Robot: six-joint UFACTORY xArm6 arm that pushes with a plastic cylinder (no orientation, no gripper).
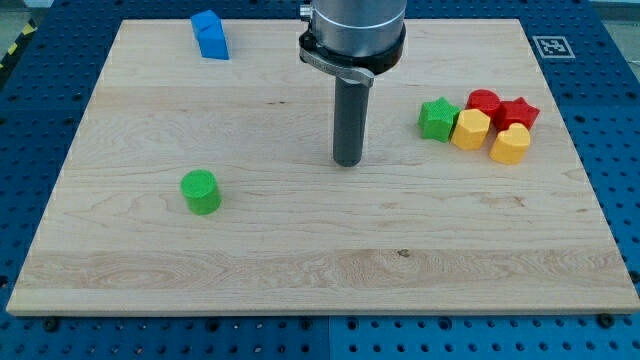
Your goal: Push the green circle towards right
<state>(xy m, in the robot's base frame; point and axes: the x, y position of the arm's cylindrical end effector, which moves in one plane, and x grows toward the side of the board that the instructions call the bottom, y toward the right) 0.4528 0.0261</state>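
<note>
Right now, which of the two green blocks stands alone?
The green circle at the view's lower left; the green star touches the cluster at the right.

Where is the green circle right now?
The green circle sits alone in the board's lower left of the camera view, well left of and slightly below my tip, far from the cluster at the right.

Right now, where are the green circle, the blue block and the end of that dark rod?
green circle [201,191]: camera view, on its round top face.
blue block [210,36]: camera view, on its front face.
my tip [347,162]: camera view, the rod's very end, right of the green circle.
</note>
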